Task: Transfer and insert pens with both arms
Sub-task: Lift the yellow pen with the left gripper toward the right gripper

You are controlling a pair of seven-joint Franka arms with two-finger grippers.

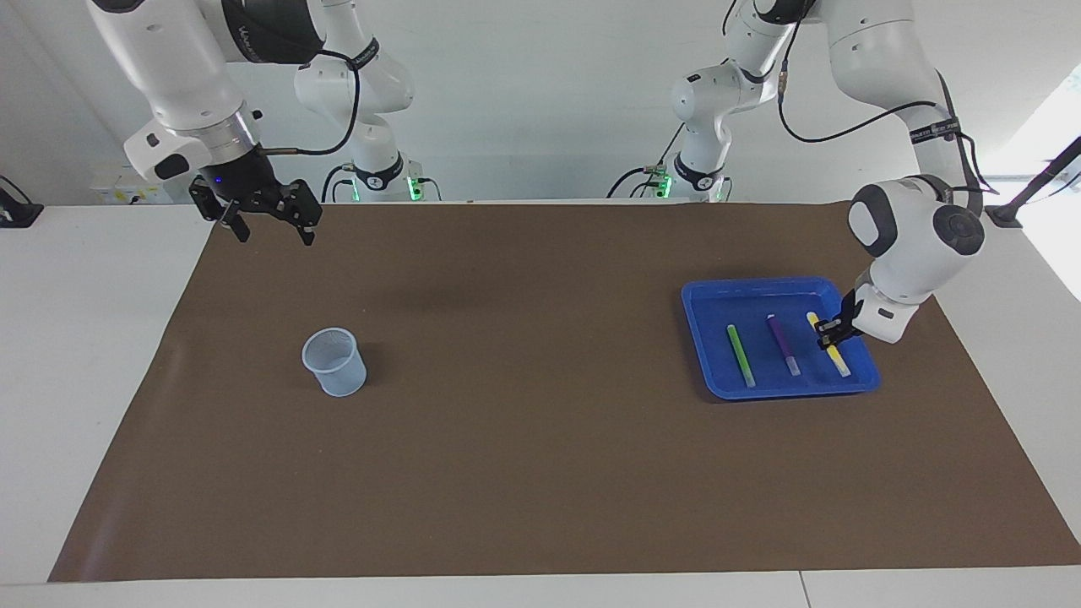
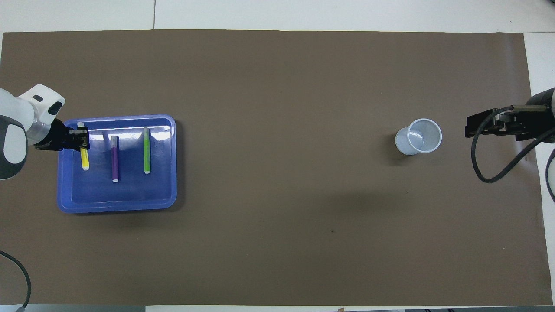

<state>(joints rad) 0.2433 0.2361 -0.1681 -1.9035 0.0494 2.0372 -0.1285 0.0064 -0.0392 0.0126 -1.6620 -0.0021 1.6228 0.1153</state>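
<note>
**Operator:** Report status, starting at the right arm's end of the table.

**Technician:** The right gripper point(image 1: 268, 226) hangs in the air over the edge of the brown mat point(image 1: 540, 473), fingers spread wide, holding nothing. This arm waits. The pale mesh cup point(image 1: 335, 361) stands on the mat, well apart from those fingers and lower in the facing view.

**Operator:** And at the left arm's end?

**Technician:** The blue tray point(image 1: 701, 338) holds two pens. The green pen point(image 1: 741, 355) and the purple pen point(image 1: 783, 344) lie flat, apart from each other and clear of the fingers. The left gripper point(image 1: 828, 332) has its fingers clamped on the yellow pen point(image 1: 828, 344), around the upper part of the barrel; most of the barrel projects below the fingertips over the tray floor. It appears just lifted, though contact at its lower tip cannot be ruled out.

**Operator:** Procedure for the step in hand?

**Technician:** Judged as the pick-up stage.
1. Raise straight up until the lower tip clears the tray rim.
2. Expect the long free end to swing; move slowly.
3. Present the free end toward the right fingers for the handover.
</note>
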